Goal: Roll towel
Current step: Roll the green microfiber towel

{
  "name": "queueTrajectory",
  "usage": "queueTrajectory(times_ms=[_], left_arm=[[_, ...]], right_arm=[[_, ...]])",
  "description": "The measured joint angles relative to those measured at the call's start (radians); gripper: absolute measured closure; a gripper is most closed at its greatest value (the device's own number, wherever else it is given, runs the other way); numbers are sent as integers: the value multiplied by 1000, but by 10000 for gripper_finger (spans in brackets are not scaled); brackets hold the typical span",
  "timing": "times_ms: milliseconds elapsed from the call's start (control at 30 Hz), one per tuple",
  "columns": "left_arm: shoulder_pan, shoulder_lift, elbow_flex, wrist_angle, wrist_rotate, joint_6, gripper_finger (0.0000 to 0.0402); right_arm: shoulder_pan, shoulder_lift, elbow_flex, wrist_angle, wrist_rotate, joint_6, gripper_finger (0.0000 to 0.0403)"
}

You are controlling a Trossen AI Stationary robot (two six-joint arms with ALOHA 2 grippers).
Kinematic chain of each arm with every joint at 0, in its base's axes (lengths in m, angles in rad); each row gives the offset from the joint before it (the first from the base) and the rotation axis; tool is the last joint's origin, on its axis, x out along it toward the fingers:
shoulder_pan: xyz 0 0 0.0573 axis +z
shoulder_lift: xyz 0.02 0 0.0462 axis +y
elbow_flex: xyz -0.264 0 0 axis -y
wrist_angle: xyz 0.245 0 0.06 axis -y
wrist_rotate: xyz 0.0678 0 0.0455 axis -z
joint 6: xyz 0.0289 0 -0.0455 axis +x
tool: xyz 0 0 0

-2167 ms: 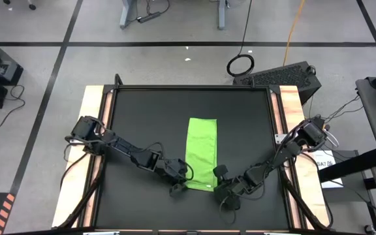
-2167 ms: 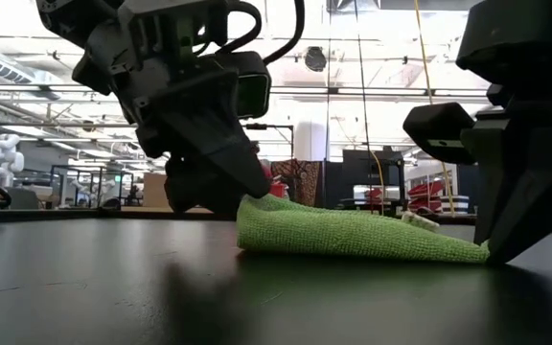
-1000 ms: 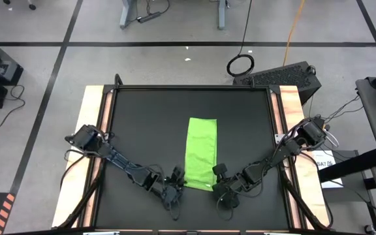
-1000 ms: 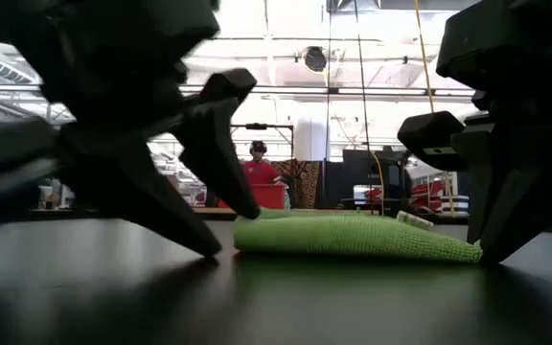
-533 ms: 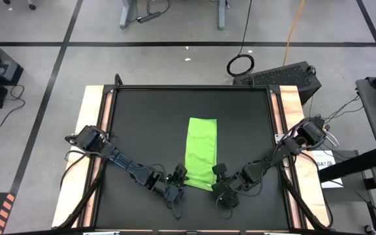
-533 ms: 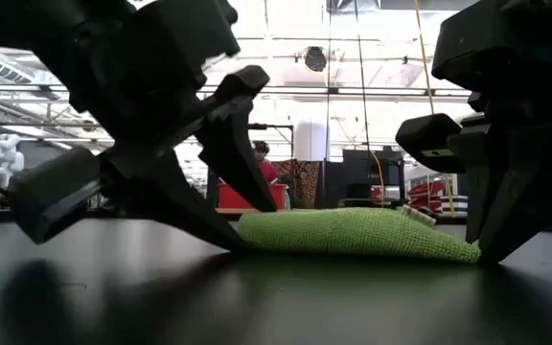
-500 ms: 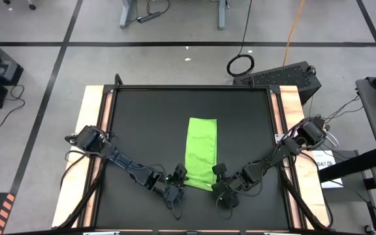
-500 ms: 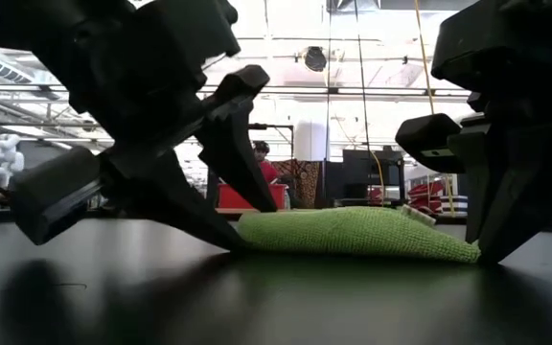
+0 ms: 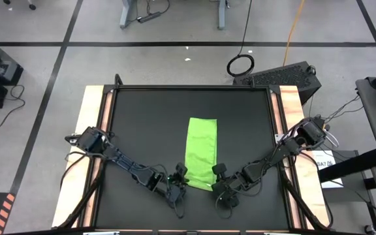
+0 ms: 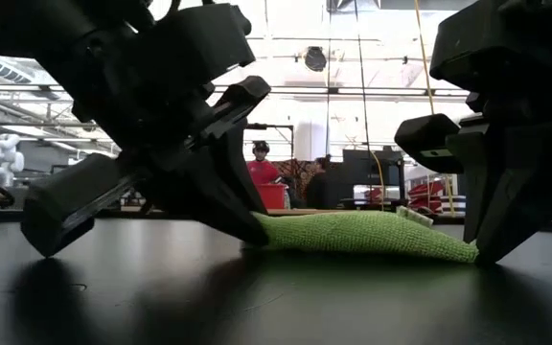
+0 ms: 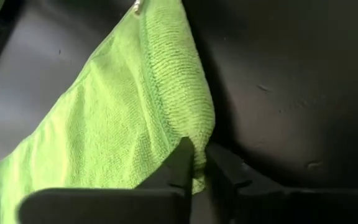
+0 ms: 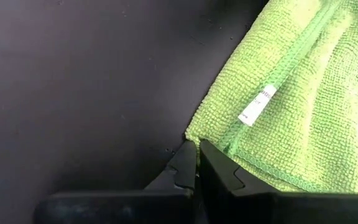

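left gripper now closes on towel corner at lower centre of frame, fingers wide apart before

Black-topped table with pale wooden side rails; a folded lime-green towel lies flat on it, lengthwise, about midway between the front and back edges.

The towel is soft lime-green cloth with a nubby, looped weave and a stitched hem, a small white paper-like tag sewn near the right tool. Beneath both tools the table is black and matt, faintly sheened, edged in pale wood.
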Motion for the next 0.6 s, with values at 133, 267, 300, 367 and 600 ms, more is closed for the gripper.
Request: queueTrajectory(times_ms=[133,267,300,367,600], left_arm=[[0,2,11,-5,21,-59,392],[4,2,30,-34,79,-154,391],[9,2,30,-42,98,-186,391],[22,-2,31,-49,140,-243,391],[98,-6,33,-45,397,-410,391]], right_arm=[[-1,0,0,-5,1,6,401],[-4,-3,1,-12,-11,22,401],[-5,-8,1,-17,-16,25,401],[-6,-21,0,-22,-18,35,401],[-20,-106,-7,-74,-106,97,401]])
